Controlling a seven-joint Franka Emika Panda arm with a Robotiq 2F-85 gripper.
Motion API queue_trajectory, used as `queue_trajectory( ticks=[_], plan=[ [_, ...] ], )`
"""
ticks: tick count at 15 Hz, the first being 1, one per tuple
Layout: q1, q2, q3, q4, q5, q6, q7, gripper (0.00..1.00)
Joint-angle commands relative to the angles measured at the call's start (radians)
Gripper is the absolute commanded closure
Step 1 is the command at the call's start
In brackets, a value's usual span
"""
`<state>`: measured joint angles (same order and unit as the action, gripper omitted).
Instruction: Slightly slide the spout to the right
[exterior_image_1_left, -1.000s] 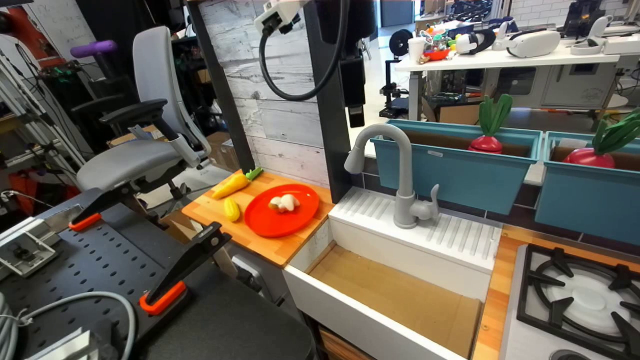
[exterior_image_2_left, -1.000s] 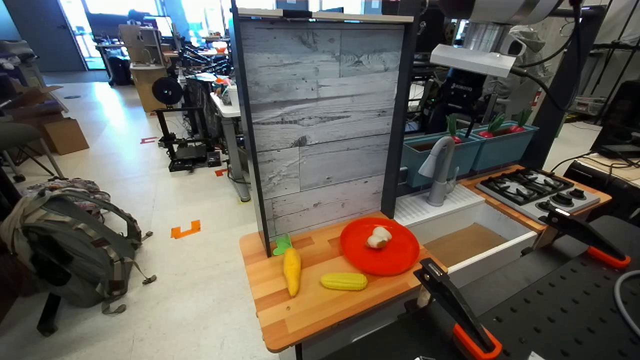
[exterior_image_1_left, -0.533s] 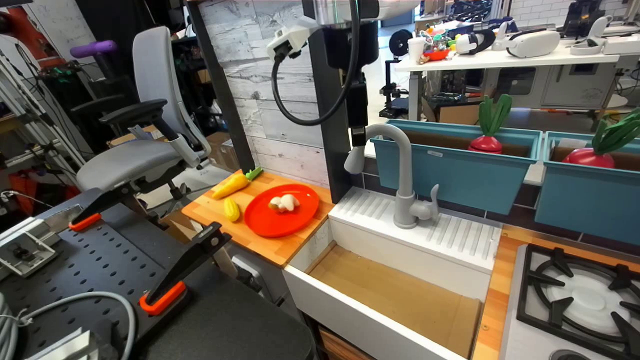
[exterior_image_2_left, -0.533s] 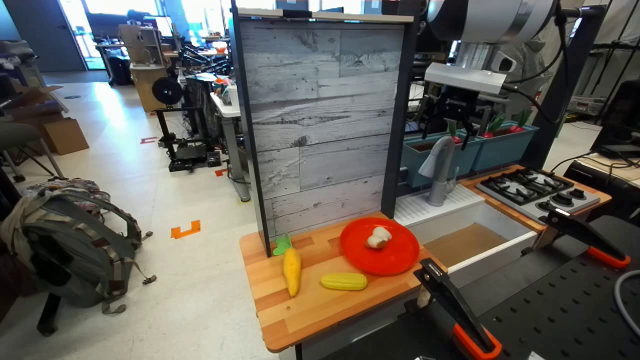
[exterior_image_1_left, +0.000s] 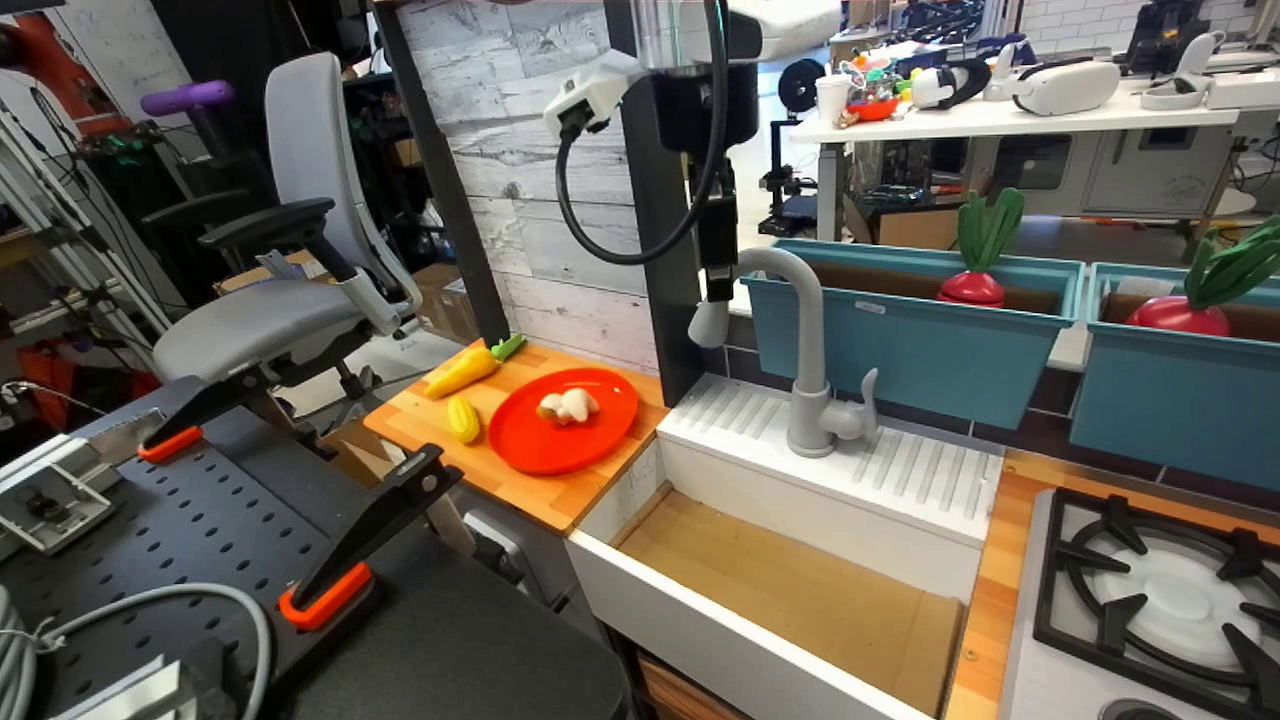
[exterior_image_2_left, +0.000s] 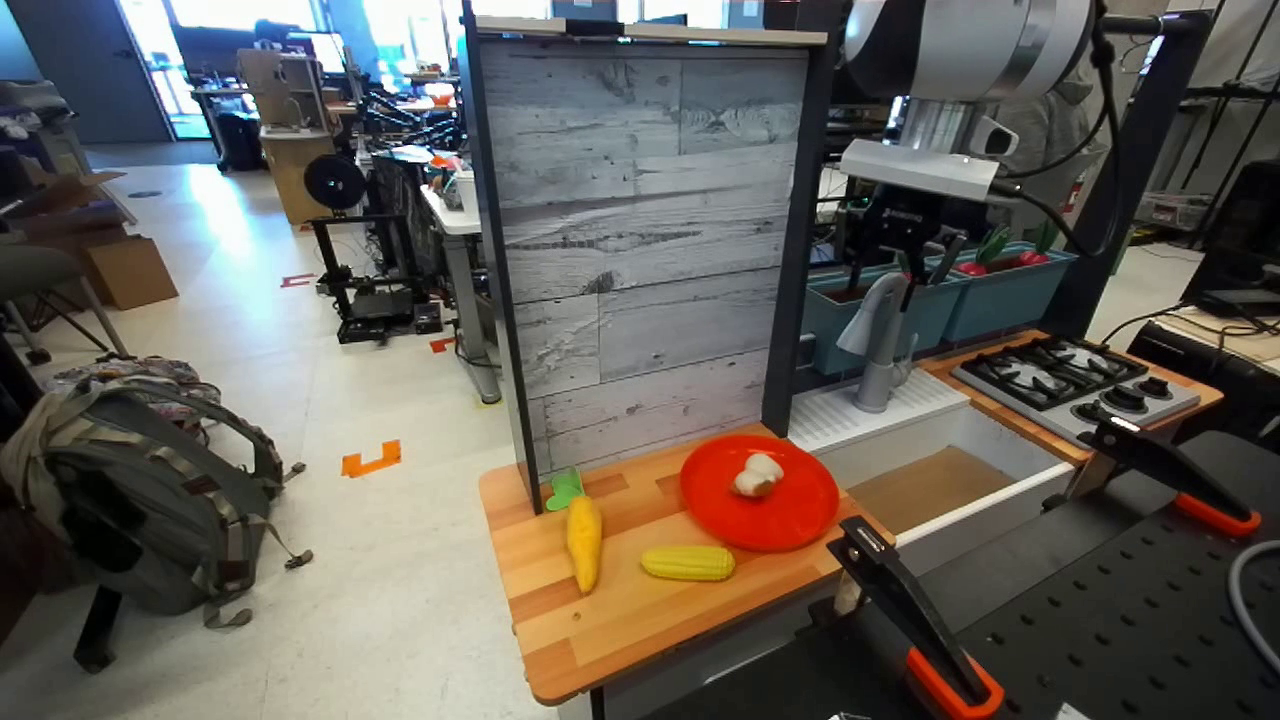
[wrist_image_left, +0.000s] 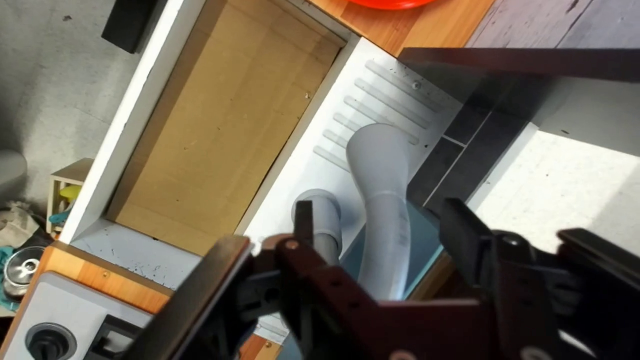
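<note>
The spout is a tall matte grey inverted-U pipe standing behind the white sink (exterior_image_1_left: 700, 622). It shows in both exterior views (exterior_image_1_left: 811, 335) (exterior_image_2_left: 884, 325) and in the wrist view (wrist_image_left: 385, 220). Its downturned end points toward the dark post. My gripper is open at the height of the spout's upper curve, in both exterior views (exterior_image_1_left: 718, 284) (exterior_image_2_left: 880, 290). In the wrist view my gripper's fingers (wrist_image_left: 376, 215) stand on either side of the spout, with gaps on both sides. The short grey lever handle (exterior_image_1_left: 867, 405) is at the spout's base.
Teal planters (exterior_image_1_left: 915, 345) with red radishes stand right behind the spout. A dark upright post (exterior_image_1_left: 665, 250) and wood-look panel (exterior_image_1_left: 580, 270) stand beside it. A red plate (exterior_image_1_left: 520, 440) lies on the wooden counter. A stove (exterior_image_1_left: 1030, 600) is on the sink's far side.
My gripper has come down from above to the spout's upper curve, and its fingers now stand around the spout. The spout has not visibly moved.
</note>
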<state>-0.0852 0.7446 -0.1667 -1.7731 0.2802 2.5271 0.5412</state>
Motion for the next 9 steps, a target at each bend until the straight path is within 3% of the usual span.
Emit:
queue_trajectory(
  ticks=[1, 5, 6, 9],
  plan=[
    [0.014, 0.023, -0.014, 0.038, -0.016, -0.027, 0.014, 0.65],
    [0.012, 0.031, -0.014, 0.044, -0.025, -0.036, 0.007, 0.95],
    [0.009, 0.035, -0.01, 0.051, -0.023, -0.043, 0.002, 0.98],
    [0.007, 0.049, -0.012, 0.066, -0.027, -0.063, 0.0, 0.94]
  ],
)
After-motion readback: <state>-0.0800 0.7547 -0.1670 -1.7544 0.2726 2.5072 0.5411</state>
